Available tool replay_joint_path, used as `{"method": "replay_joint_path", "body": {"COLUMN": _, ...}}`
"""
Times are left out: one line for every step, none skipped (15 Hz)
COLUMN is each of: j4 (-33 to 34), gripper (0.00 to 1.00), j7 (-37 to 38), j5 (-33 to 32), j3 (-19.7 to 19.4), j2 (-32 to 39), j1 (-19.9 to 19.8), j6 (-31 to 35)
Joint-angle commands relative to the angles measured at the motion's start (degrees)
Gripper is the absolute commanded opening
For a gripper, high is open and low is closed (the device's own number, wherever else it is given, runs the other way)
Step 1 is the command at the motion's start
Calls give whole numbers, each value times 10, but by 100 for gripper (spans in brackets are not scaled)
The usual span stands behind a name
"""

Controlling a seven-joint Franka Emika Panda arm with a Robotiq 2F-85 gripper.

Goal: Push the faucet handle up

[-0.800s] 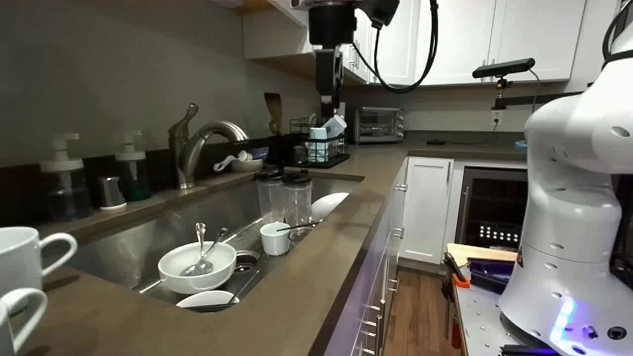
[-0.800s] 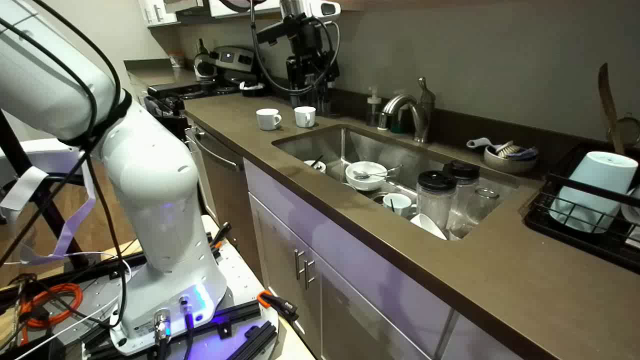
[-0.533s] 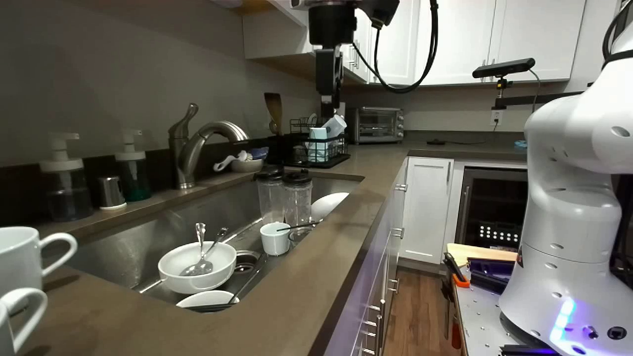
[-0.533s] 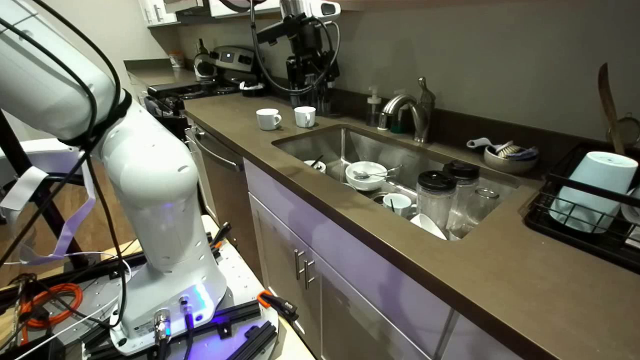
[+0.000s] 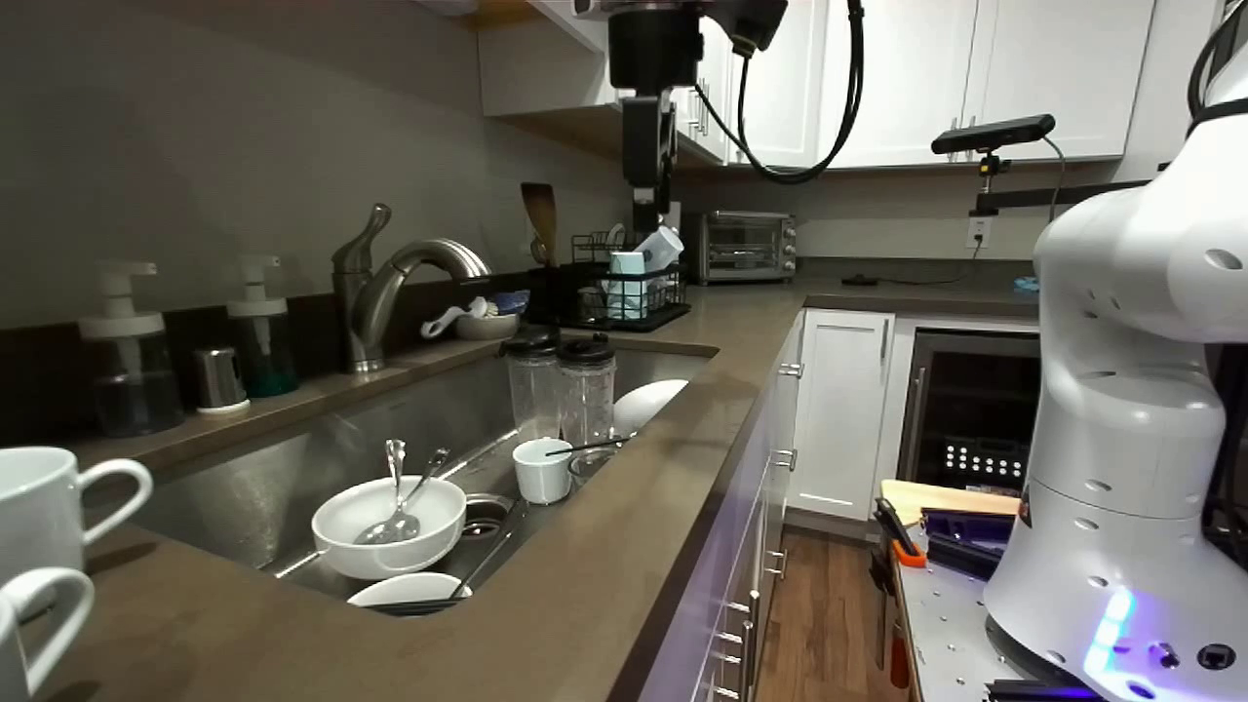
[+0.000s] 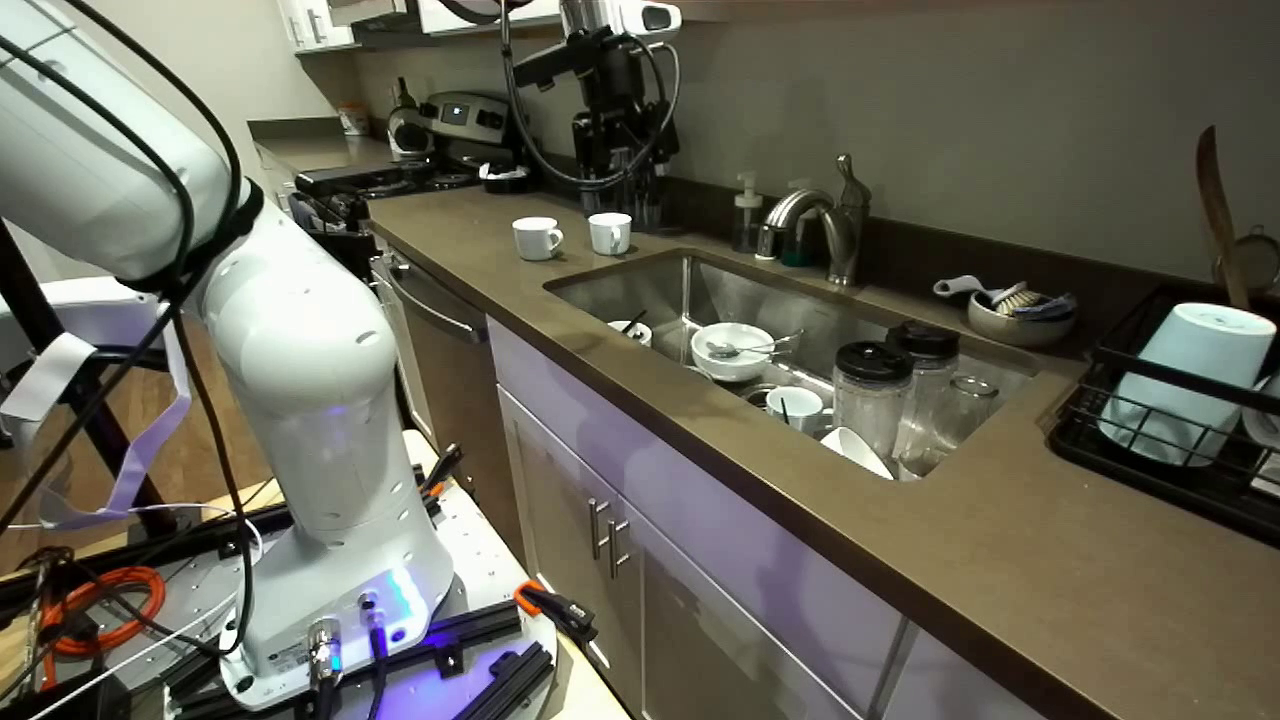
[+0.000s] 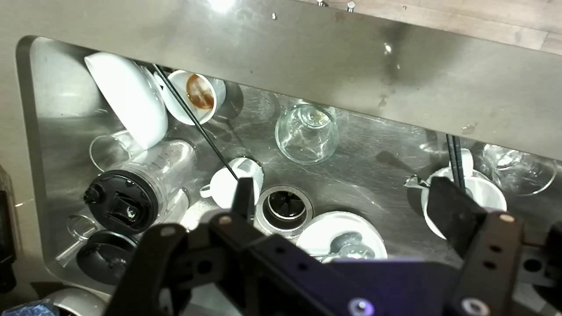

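Hand [image 7: 346, 199] is up higher than sink [image 6: 765, 292], fingers [image 7: 450, 215] spread wide apart per wrist view; can't tell if it's straight over sink. Faucet handle [image 5: 370, 232] is at back edge of sink, nr wall [image 6: 1000, 120], atop faucet [image 6: 842, 240], sticking up w/ slight tilt in both exterior views, well apart from hand. Spout [image 5: 439, 255] arches out twd sink.

In sink: white bowl [image 5: 390, 560] w/ 2 spoons [image 5: 393, 529], drain [image 7: 286, 206] nr it, small white mug [image 7: 226, 188] just beside drain, 2 clear bottles [image 6: 868, 405] w/ blk lids [image 6: 875, 362], clear glass [image 7: 307, 136].

Behind sink, on table [image 5: 634, 487]: 2 pump dispensers [image 5: 136, 375] & grey bowl [image 6: 1010, 328] w/ scrub brush [image 6: 1012, 298], faucet b/w them. Off one end of sink: 2 white mugs [image 6: 535, 240]. Off opp. end: blk dish rack [image 6: 1190, 492] w/ light-blue cup [image 6: 1200, 370], bottom up.
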Motion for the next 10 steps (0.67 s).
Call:
{"method": "replay_joint_path", "body": {"j4": 9, "gripper": 100, "j7": 10, "j5": -24, "j3": -15, "j2": 13, "j1": 0, "j6": 10}}
{"method": "replay_joint_path", "body": {"j4": 11, "gripper": 100, "j7": 17, "j5": -38, "j3": -14, "j2": 16, "j1": -5, "j6": 17}}
{"method": "replay_joint_path", "body": {"j4": 11, "gripper": 100, "j7": 17, "j5": -54, "j3": -17, "j2": 19, "j1": -9, "j6": 30}}
{"method": "replay_joint_path", "body": {"j4": 12, "gripper": 100, "j7": 16, "j5": -66, "j3": -22, "j2": 24, "j1": -11, "j6": 42}}
{"method": "replay_joint_path", "body": {"j4": 13, "gripper": 100, "j7": 16, "j5": -83, "j3": -25, "j2": 30, "j1": -15, "j6": 62}}
{"method": "replay_joint_path", "body": {"j4": 13, "gripper": 100, "j7": 14, "j5": -99, "j3": -28, "j2": 35, "j1": -17, "j6": 85}}
{"method": "replay_joint_path", "body": {"j4": 14, "gripper": 100, "j7": 12, "j5": -115, "j3": -31, "j2": 43, "j1": -21, "j6": 112}}
{"method": "replay_joint_path", "body": {"j4": 13, "gripper": 100, "j7": 6, "j5": -128, "j3": -36, "j2": 48, "j1": -21, "j6": 147}}
{"method": "replay_joint_path", "body": {"j4": 13, "gripper": 100, "j7": 6, "j5": -141, "j3": -40, "j2": 56, "j1": -25, "j6": 186}}
{"method": "replay_joint_path", "body": {"j4": 13, "gripper": 100, "j7": 2, "j5": -157, "j3": -44, "j2": 64, "j1": -28, "j6": 226}}
